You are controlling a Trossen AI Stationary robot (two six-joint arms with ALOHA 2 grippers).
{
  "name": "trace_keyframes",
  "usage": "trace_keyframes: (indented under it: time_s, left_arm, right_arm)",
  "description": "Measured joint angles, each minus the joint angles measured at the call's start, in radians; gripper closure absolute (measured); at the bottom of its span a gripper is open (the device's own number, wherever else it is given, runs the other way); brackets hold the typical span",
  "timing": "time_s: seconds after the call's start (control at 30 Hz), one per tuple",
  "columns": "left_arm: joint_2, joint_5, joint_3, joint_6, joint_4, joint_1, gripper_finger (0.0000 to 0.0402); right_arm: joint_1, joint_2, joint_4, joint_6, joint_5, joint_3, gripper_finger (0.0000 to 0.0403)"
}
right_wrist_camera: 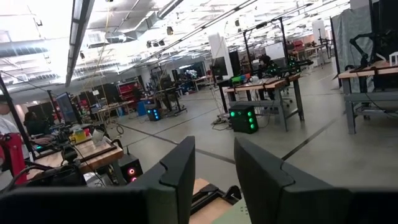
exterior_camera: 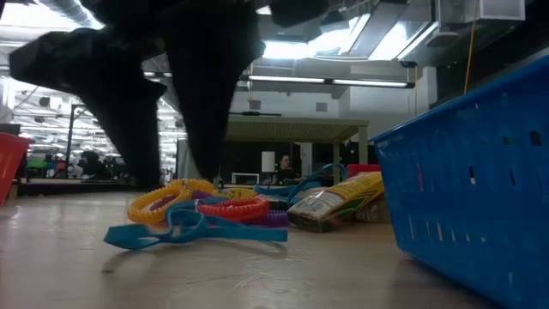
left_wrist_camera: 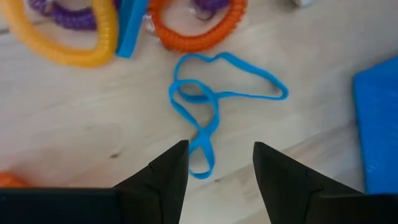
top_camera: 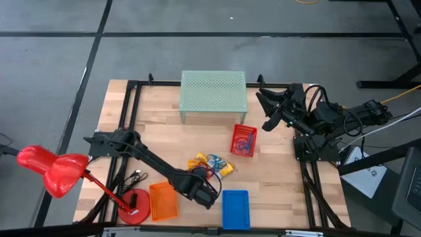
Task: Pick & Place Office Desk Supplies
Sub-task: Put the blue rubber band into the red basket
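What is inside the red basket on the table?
From above, the red basket holds a few small blue loop-shaped pieces near its middle. What exactly they are is too small to tell, and anything beneath them or against the walls cannot be made out.

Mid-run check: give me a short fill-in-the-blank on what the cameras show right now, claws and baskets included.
1. The left claw hovers with open fingers over a loop-shaped band whose colour is ____.
2. In the high view, the basket just right of the left claw is ____ in colour.
3. The right claw is raised off the table and points out into the ____.
4. The orange basket lies between the blue basket and the base of the red ____.

Missing words: blue; blue; room; lamp
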Motion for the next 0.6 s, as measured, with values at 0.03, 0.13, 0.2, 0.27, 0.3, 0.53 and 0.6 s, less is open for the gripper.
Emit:
trace_keyframes:
  time_s: [0.03, 0.13, 0.2, 0.27, 0.3, 0.53, 0.6]
  left_arm:
    - [0.008, 0.008, 0.001, 0.005, 0.013, 0.004, 0.0226]
    - [0.054, 0.058, 0.001, 0.011, 0.026, 0.004, 0.0226]
    - [0.073, 0.086, 0.002, 0.026, 0.031, 0.004, 0.0226]
    - [0.086, 0.114, 0.005, 0.037, 0.036, 0.004, 0.0226]
    - [0.090, 0.112, 0.005, 0.046, 0.036, 0.004, 0.0227]
    - [0.100, 0.112, 0.003, 0.125, 0.017, 0.004, 0.0300]
    - [0.095, 0.107, 0.002, 0.150, 0.008, 0.008, 0.0345]
  right_arm:
    - [0.000, 0.000, 0.000, 0.000, 0.000, 0.000, 0.0289]
    - [0.000, 0.000, -0.002, 0.000, 0.000, 0.000, 0.0289]
    - [0.000, 0.000, -0.007, -0.001, 0.000, 0.000, 0.0289]
    - [0.000, 0.000, -0.014, -0.003, 0.000, 0.000, 0.0289]
    - [0.000, 0.000, -0.018, -0.004, 0.000, 0.000, 0.0289]
    - [0.000, 0.000, -0.037, -0.003, 0.000, 0.000, 0.0289]
    - [0.000, 0.000, -0.037, -0.007, 0.001, 0.000, 0.0289]
